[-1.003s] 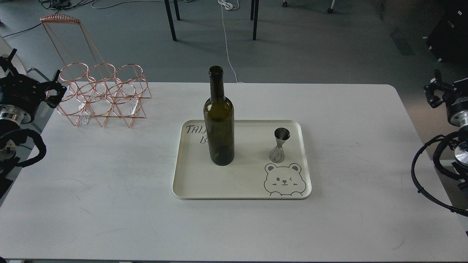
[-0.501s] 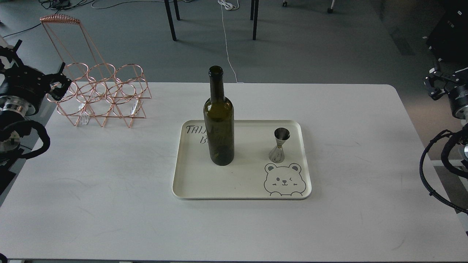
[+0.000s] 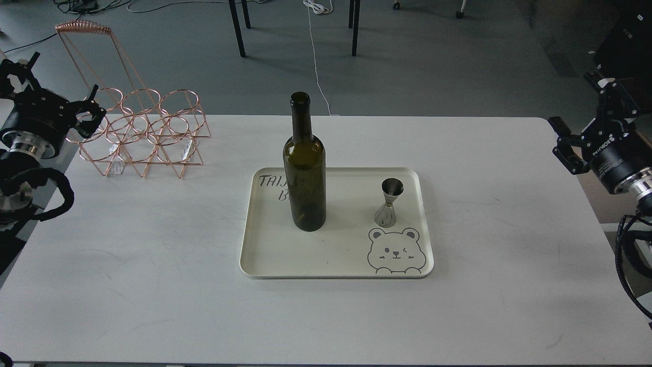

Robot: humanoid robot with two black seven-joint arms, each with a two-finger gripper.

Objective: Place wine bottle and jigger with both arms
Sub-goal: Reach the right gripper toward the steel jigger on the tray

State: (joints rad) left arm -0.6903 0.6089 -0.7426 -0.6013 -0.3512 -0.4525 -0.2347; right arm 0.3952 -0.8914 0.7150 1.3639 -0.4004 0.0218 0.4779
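Observation:
The wine bottle (image 3: pixel 304 168), dark olive-green with no label, stands upright on the left half of a cream tray (image 3: pixel 336 244). The jigger (image 3: pixel 389 203), small and steel, stands upright on the tray's right half, above a bear drawing. My left gripper (image 3: pixel 53 90) is at the table's far left edge, beside the copper rack, with fingers spread and empty. My right gripper (image 3: pixel 586 120) hovers at the table's far right edge, fingers spread and empty. Both grippers are far from the tray.
A copper wire bottle rack (image 3: pixel 145 132) with a tall handle stands at the table's back left corner. The white table (image 3: pixel 153 265) has the tray at its middle. Chair legs and cables are on the floor behind.
My right gripper has moved left and up, over the table's right edge. My left gripper has shifted slightly up and right toward the rack. Bottle and jigger have not moved.

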